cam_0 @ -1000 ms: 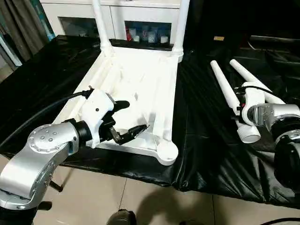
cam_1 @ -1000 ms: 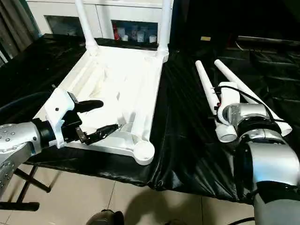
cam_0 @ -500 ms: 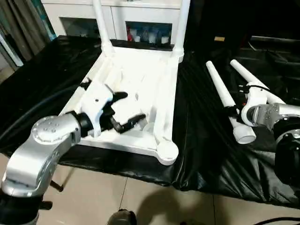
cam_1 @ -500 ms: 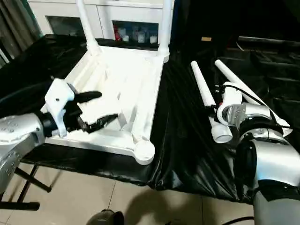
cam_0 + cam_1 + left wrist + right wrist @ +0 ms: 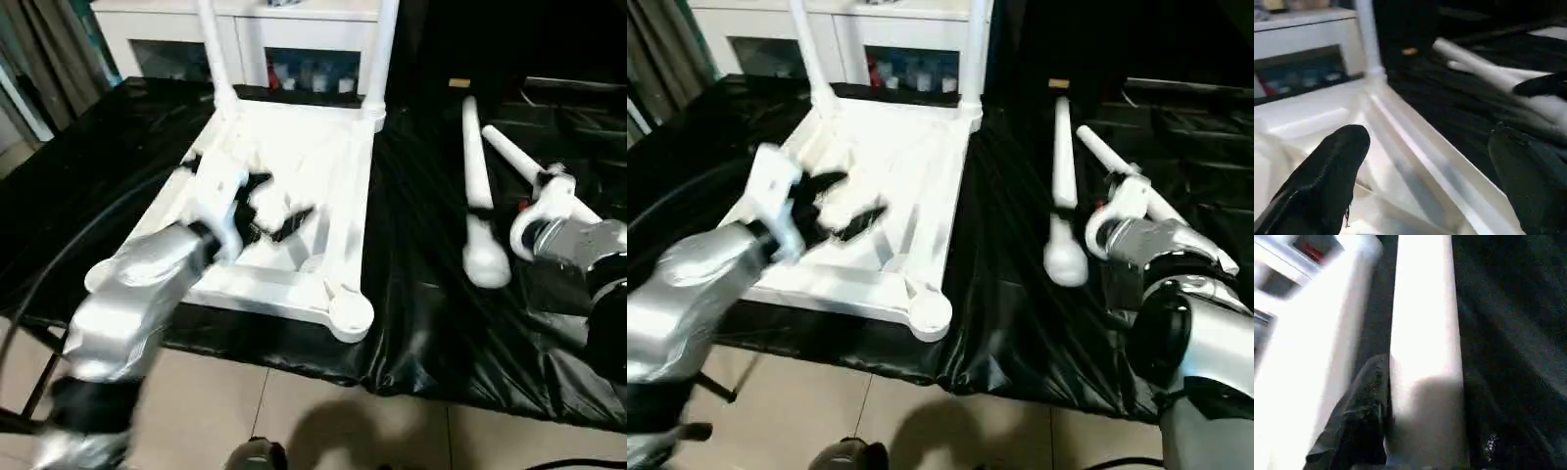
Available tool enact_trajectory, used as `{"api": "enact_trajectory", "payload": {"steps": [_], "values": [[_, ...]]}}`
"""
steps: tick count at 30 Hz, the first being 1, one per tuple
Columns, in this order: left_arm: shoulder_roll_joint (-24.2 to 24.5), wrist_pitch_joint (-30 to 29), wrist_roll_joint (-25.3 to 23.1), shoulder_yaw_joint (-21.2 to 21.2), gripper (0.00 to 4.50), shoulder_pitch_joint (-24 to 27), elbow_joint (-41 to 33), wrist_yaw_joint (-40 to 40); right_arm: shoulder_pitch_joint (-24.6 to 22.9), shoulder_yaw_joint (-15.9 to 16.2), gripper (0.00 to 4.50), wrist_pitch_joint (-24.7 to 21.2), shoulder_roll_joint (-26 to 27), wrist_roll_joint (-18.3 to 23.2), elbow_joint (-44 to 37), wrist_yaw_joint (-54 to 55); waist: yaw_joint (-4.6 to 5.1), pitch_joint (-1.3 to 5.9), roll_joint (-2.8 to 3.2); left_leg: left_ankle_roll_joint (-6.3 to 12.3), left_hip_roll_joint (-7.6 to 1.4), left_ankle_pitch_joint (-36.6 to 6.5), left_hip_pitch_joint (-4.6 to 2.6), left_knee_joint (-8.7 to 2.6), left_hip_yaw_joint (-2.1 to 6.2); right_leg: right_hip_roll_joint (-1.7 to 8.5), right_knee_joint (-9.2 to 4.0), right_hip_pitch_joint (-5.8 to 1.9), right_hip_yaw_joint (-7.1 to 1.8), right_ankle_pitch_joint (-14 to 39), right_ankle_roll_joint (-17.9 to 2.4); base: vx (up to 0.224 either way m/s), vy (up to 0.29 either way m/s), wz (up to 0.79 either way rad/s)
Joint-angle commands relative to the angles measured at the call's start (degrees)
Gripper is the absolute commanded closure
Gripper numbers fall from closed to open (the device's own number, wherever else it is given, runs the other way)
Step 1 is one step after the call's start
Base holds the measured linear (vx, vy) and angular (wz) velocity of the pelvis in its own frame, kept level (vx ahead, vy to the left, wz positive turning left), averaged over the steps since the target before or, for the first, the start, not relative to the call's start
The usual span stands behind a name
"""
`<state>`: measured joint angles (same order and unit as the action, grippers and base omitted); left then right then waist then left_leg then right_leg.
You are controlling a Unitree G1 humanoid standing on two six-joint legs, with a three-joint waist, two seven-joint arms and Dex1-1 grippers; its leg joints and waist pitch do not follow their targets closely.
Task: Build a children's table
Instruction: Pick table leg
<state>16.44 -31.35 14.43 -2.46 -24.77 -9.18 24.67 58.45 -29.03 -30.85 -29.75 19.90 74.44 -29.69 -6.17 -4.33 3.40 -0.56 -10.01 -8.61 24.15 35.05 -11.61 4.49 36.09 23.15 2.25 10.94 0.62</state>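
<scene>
Fitting the third leg, by the look of it, with two corner posts done and two to go. Nearest, and well off to the inner side of the right claw (image 5: pixel 479 209): an empty round socket (image 5: pixel 350 311) at the corner of the upturned white tabletop (image 5: pixel 313 157), lying ribbed side up on the black-draped worktop (image 5: pixel 421 323). Just beyond that socket, the left claw (image 5: pixel 277 203) hovering over the ribs with fingers (image 5: pixel 1327 171) spread wide and nothing between them. Level with it, the right claw clamped on one loose leg (image 5: pixel 474 147), a black finger (image 5: pixel 1364 416) pressed to the tube, flared end nearer than the claw, slim end pointing away. Just outside that claw, a second loose leg (image 5: pixel 505 152) flat on the cloth. Farther off, two fitted legs (image 5: pixel 380 49) upright in the far sockets, then a glass-door cabinet (image 5: pixel 157 39). Next, probably: swing the held leg across to the empty socket, stand it upright, press down; likely needs the open left claw taking hold of the leg as it comes across.
</scene>
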Motion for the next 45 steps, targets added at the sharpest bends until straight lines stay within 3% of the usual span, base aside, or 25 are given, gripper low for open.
{"api": "enact_trajectory", "payload": {"steps": [1,3,4,5,8,9,10,11,13,14,16,18,22,25,27,32,33,35,39,41,43,45], "values": [[-2.2,0.6,-1.1,0.3,0.00,-1.7,1.6,-3.4,-0.2,0.8,2.66,1.1,1.0,1.7,-6.3,-7.5,0.00,5.42,-1.11,0.57,-2.63,-12.7,-1.93,-3.14,1.29,3.15,-3.74,-2.34,-1.36,6.8,-14.5,0.000,0.000,0.00],[-4.1,0.7,0.1,1.0,0.00,-2.7,2.5,-4.1,-2.4,2.2,2.66,0.1,2.2,2.6,-11.2,-11.9,-0.12,5.51,-1.22,2.40,-2.67,-10.2,-1.81,-2.94,1.29,3.23,-3.63,-2.39,-1.28,5.2,-15.0,0.000,0.000,0.00],[-5.2,0.5,1.2,1.5,0.00,-3.4,3.0,-4.3,-4.5,2.9,2.66,-1.9,3.3,4.3,-16.3,-14.4,-0.18,5.48,-0.87,2.77,-2.62,-9.9,-1.87,-2.90,1.28,3.20,-3.72,-2.31,-1.27,5.1,-15.1,0.000,0.000,0.00],[-5.9,0.3,2.0,1.8,0.00,-3.9,3.3,-4.4,-6.0,3.3,2.67,-3.3,4.0,5.6,-19.9,-16.1,-0.33,5.49,-1.03,3.40,-2.63,-9.2,-1.90,-2.84,1.29,3.21,-3.71,-2.49,-1.34,4.4,-14.9,0.000,0.000,0.00],[-9.2,-2.7,6.8,3.7,0.00,-6.0,4.5,-3.6,-13.8,4.4,2.67,-8.6,6.7,13.6,-36.9,-21.0,-0.68,5.40,-1.11,3.86,-2.61,-8.4,-2.00,-2.97,1.17,3.09,-4.03,-2.45,-1.32,5.1,-15.0,0.000,0.000,0.00],[-10.6,-4.5,9.1,4.5,0.00,-7.0,5.0,-3.4,-16.7,4.9,2.67,-10.5,7.6,16.6,-42.8,-22.5,-1.15,5.81,-0.73,4.03,-3.04,-7.9,-2.29,-2.84,1.46,3.34,-3.58,-2.41,-1.45,3.7,-15.1,0.000,0.000,0.00],[-11.7,-5.9,11.0,5.2,0.00,-7.7,5.3,-3.2,-18.7,5.2,2.67,-11.9,8.3,18.7,-46.9,-23.5,-1.05,5.63,-0.94,4.40,-2.87,-7.2,-2.08,-3.00,1.34,3.08,-3.76,-2.52,-1.44,3.1,-14.8,0.000,0.000,0.00],[-12.6,-7.0,12.6,5.7,0.00,-8.4,5.5,-3.0,-20.2,5.5,2.68,-12.9,8.8,20.3,-49.9,-24.2,-1.41,5.77,-0.76,4.50,-2.96,-7.5,-2.31,-2.99,1.45,3.11,-3.79,-2.27,-1.37,3.2,-15.1,0.000,0.000,0.00],[-15.7,-9.5,17.5,7.3,0.00,-10.3,6.2,-2.4,-24.5,6.9,2.68,-14.7,10.3,23.2,-57.7,-26.5,-1.65,5.61,-0.64,3.69,-2.93,-9.0,-2.35,-3.06,1.41,3.21,-4.05,-2.19,-1.38,5.6,-15.0,0.000,0.000,0.00],[-17.1,-10.9,19.4,7.8,0.00,-11.1,6.8,-2.5,-26.2,7.6,2.68,-15.6,10.9,24.3,-60.8,-27.2,-1.76,5.36,-0.68,2.42,-3.04,-11.5,-2.34,-3.29,1.48,3.41,-4.45,-2.01,-1.42,10.1,-14.5,0.000,0.000,0.00],[-18.2,-11.8,20.1,7.4,0.00,-11.7,7.5,-2.5,-27.9,8.4,2.68,-16.8,11.5,25.4,-64.3,-27.6,-1.73,5.04,-0.86,0.92,-2.95,-14.1,-2.40,-3.59,1.69,3.61,-5.10,-1.90,-1.49,15.9,-12.5,0.000,0.000,0.00],[-19.2,-12.4,20.4,6.3,0.00,-11.9,7.8,-2.2,-29.1,9.4,2.68,-18.0,12.2,26.2,-67.4,-27.2,-1.43,4.75,-0.85,-0.68,-2.88,-16.7,-2.51,-4.01,2.04,3.78,-5.93,-1.77,-1.65,21.9,-9.1,0.000,0.000,0.00],[-21.9,-14.7,24.5,7.1,0.00,-11.8,6.2,-2.7,-30.8,12.1,2.68,-19.2,13.1,25.7,-72.0,-24.4,-1.16,4.86,-0.81,-2.03,-2.73,-16.7,-2.35,-4.23,2.17,3.77,-6.09,-1.69,-1.60,22.7,-7.5,0.000,0.000,0.00],[-23.1,-16.3,27.5,8.7,0.00,-12.0,5.2,-3.5,-31.9,13.1,2.68,-20.0,13.2,26.0,-74.6,-22.9,-1.05,4.97,-0.84,-1.87,-2.79,-15.8,-2.19,-4.24,2.26,3.77,-5.86,-1.78,-1.63,20.6,-8.1,0.000,0.000,0.00],[-23.3,-18.6,31.3,10.4,0.00,-11.4,3.4,-3.5,-32.6,14.1,2.68,-20.9,13.2,26.2,-76.9,-21.4,-0.64,5.06,-1.34,-1.11,-2.70,-13.6,-2.05,-4.09,1.99,3.62,-5.58,-1.84,-1.67,17.8,-8.7,0.000,0.000,0.00],[-22.9,-19.5,32.3,11.5,0.00,-9.9,2.5,-4.5,-32.4,15.4,2.68,-21.2,13.0,25.8,-78.5,-20.6,-0.27,5.06,-1.34,0.09,-2.55,-11.5,-1.89,-3.91,1.82,3.59,-5.70,-2.02,-1.64,17.2,-8.5,0.000,0.000,0.00],[-22.7,-19.6,31.8,11.2,0.00,-9.8,2.4,-4.7,-32.3,15.6,2.68,-21.1,13.0,25.6,-78.8,-20.3,-0.18,5.05,-1.64,0.21,-2.59,-11.6,-1.97,-3.93,1.77,3.49,-5.83,-1.98,-1.64,17.6,-8.0,0.000,0.000,0.00],[-22.7,-19.7,31.0,10.9,0.00,-9.6,2.4,-5.6,-32.2,16.3,2.68,-20.9,13.1,25.1,-79.6,-19.4,-0.22,5.02,-1.37,0.02,-2.67,-11.2,-2.00,-4.04,1.84,3.49,-5.80,-1.93,-1.65,17.8,-7.7,0.000,0.000,0.00],[-24.0,-19.4,27.4,11.1,0.42,-11.1,4.4,-14.0,-31.4,22.8,2.68,-19.2,15.3,19.6,-84.8,-12.9,-0.10,4.99,-1.58,-1.00,-2.78,-11.3,-2.07,-4.22,1.90,3.35,-5.69,-1.83,-1.76,17.4,-6.6,0.000,0.000,0.00],[-24.3,-19.1,26.5,11.3,0.54,-11.7,4.8,-15.9,-30.9,24.0,2.68,-18.4,16.3,17.4,-84.5,-10.2,0.04,4.93,-1.51,-1.65,-2.71,-12.3,-2.17,-4.32,1.92,3.44,-5.92,-1.69,-1.77,18.6,-6.0,0.000,0.000,0.00],[-25.4,-17.6,24.5,12.4,0.78,-13.4,5.8,-20.8,-29.7,27.5,2.68,-14.9,18.1,11.2,-83.6,-4.8,0.10,4.92,-1.28,-2.47,-2.65,-13.3,-2.19,-4.38,2.08,3.49,-6.04,-1.65,-1.76,20.1,-5.1,0.000,0.000,0.00],[-25.7,-16.0,22.3,12.7,1.02,-14.4,6.6,-24.0,-29.2,30.2,2.68,-12.9,18.6,7.6,-83.4,-2.1,0.17,4.97,-1.03,-3.34,-2.65,-13.8,-2.19,-4.49,2.21,3.44,-6.02,-1.52,-1.75,19.9,-4.4,0.000,0.000,0.00]]}}
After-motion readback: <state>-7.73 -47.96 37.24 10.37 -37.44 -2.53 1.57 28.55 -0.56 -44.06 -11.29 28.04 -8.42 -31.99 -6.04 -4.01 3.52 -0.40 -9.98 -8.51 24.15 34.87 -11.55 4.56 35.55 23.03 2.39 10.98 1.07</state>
